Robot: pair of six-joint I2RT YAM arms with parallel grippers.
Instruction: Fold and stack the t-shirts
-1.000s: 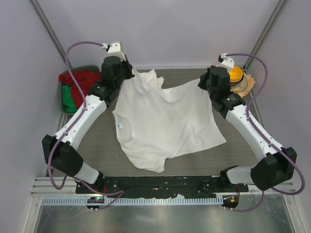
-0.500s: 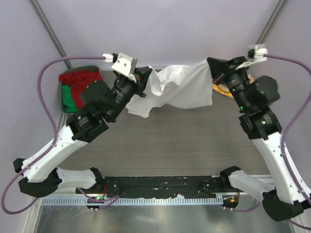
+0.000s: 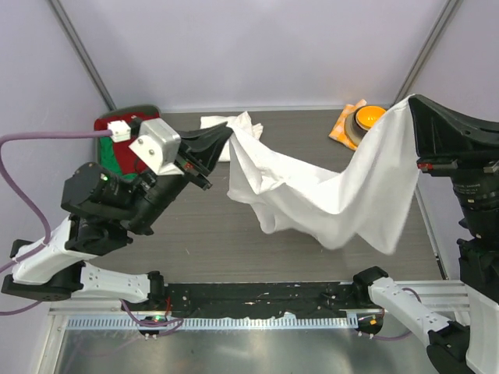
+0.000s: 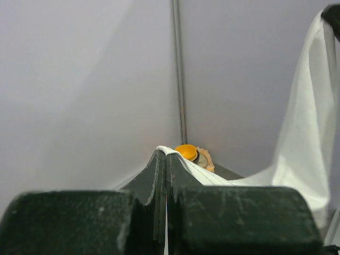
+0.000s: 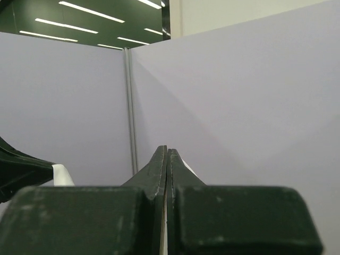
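Left gripper (image 3: 227, 138): jaws pressed together, clamped on one edge of the t-shirt (image 3: 327, 195). In the left wrist view the fingers show no gap, and a thin white hem comes out at the tips and runs off to the right.

Right gripper (image 3: 412, 104): also closed, pinching another edge of the same t-shirt. In the right wrist view the fingers meet flush, with only a sliver of white fabric showing beside the tip.

T-shirt position: held up above the table (image 3: 234, 234), strung between the two grippers. It runs from the left gripper at centre-left across to the right gripper at the right edge. The right end is the higher one, with the cloth draped down from it in a long fall. The middle sags in loose folds over the centre-right of the table. I cannot tell whether the lowest fold touches the surface.

A white patch of cloth (image 3: 214, 122) lies on the table just beyond the left gripper. I cannot tell whether it is part of the held t-shirt or separate.

Other things:
- A green bin (image 3: 104, 160) holding a red cloth (image 3: 105, 125) sits at far left, behind the left arm.
- An orange bowl rests on a small checked cloth (image 3: 341, 128) at far right, beside the hanging fabric.
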